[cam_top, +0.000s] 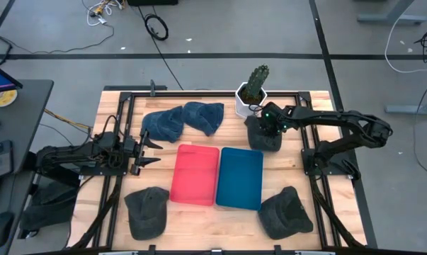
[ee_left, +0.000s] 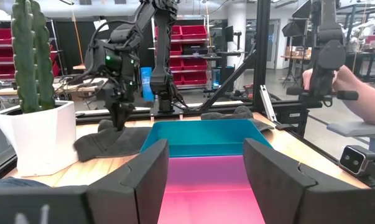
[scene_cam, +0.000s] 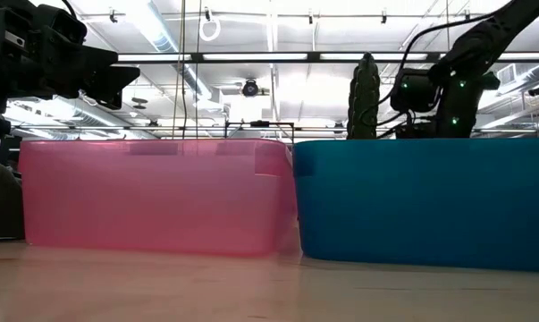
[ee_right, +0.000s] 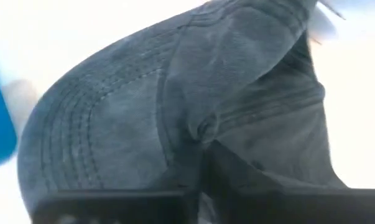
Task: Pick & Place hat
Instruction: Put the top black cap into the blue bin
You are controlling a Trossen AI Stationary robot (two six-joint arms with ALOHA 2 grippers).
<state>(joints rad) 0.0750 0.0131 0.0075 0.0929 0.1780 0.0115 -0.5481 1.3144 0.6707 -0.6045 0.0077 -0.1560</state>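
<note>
Wooden slats form the worktop, fenced by a black frame, with grey concrete floor and loose cables around it. At the far right side the right end effector is down on a dark grey fabric cap, and in its wrist view the fingers look pressed together on a fold of the crown, pinching the cloth. That cap lies beside a green cactus in a white pot and just beyond the far corner of a blue plastic bin, which sits against a pink plastic bin. Two blue caps lie at the far edge, two more dark caps at the near corners. The left end effector waits at the left, its fingers spread. Judging from this, the pinch may catch only a thin fold, so the cap could slip out on lifting, or the arm could nudge the cactus pot. How much cloth lies between the fingers is hidden; the low view does not show the held cap, as the blue bin blocks it.
</note>
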